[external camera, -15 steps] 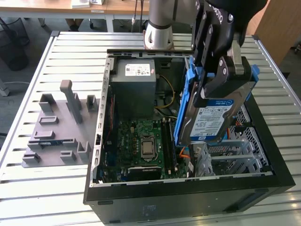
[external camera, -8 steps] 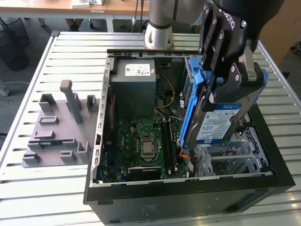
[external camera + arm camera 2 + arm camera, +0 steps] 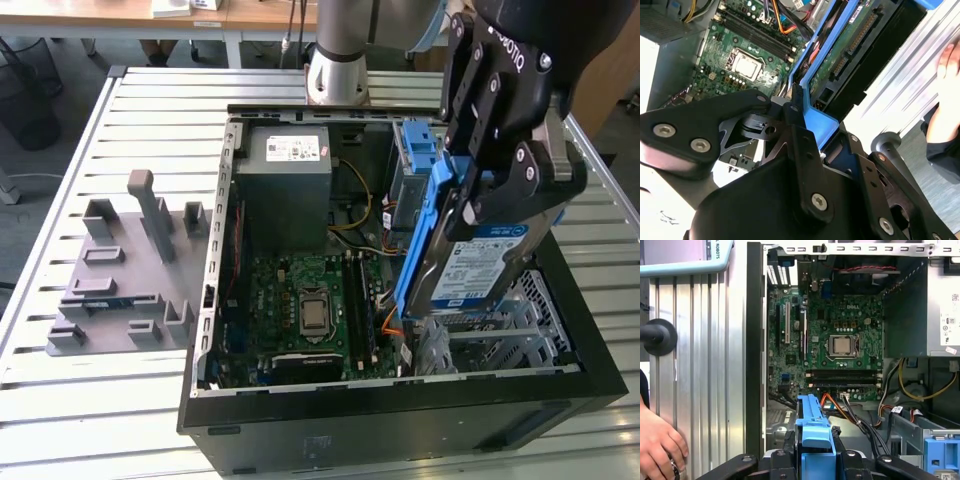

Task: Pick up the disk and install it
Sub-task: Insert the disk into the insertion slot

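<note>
Gripper (image 3: 510,190) fingers are closed tight on the upper end of the disk (image 3: 485,262), pinching it from both sides, right of centre in the exterior view. One disk is in sight. It stands on edge and leans, its blue-and-white label facing the exterior camera and its blue carrier frame (image 3: 415,250) running down the edge towards the exterior view's left. Its lower end dips inside the open computer case (image 3: 400,420), over the metal bay in the case's lower-right part; whether it touches that bay cannot be told.

In the second wrist view the black fingers (image 3: 715,120) press against the blue frame (image 3: 817,120), with the disk's green underside (image 3: 850,45) beyond them. In the first wrist view the frame (image 3: 812,432) sits between the finger bases.

One case lies open on one slatted metal table (image 3: 160,100). Inside it are one green motherboard (image 3: 300,300) at the centre of the frame, one grey power supply (image 3: 285,190) with a white sticker above it, and one blue bracket (image 3: 418,150) just beside the disk's upper end. One grey fixture (image 3: 120,280) with upright posts lies on the table at middle left, well apart from the case. One hand (image 3: 660,442) of a person rests on the table beside the case wall in the first wrist view, and a hand (image 3: 947,65) is seen in the second wrist view too.
</note>
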Motion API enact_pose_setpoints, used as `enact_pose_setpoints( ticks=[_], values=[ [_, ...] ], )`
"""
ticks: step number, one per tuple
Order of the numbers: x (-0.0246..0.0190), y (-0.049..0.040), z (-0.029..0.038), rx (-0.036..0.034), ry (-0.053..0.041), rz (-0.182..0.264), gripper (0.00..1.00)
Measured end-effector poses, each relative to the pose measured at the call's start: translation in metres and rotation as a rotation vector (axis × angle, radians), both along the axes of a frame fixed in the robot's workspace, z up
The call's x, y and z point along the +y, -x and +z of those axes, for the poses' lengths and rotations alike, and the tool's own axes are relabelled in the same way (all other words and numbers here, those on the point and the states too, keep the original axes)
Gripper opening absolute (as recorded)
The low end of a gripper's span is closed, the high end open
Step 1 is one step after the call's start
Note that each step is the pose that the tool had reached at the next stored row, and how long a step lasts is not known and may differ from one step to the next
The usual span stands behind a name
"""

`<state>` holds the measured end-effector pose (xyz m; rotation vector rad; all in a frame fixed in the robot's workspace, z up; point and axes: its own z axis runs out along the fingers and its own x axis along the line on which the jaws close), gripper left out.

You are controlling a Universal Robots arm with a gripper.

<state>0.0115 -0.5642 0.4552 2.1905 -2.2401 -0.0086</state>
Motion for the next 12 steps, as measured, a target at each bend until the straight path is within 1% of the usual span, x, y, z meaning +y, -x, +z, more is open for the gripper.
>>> enact_pose_setpoints(
  ticks=[3,9,12],
  values=[
    [-0.0004,-0.0034,-0.0007,0.0000,0.0000,0.000,0.36],
    [-0.0008,-0.0049,-0.0009,0.0000,-0.0001,0.000,0.36],
    [-0.0011,-0.0083,-0.0013,0.0000,-0.0001,0.000,0.36]
  ],
)
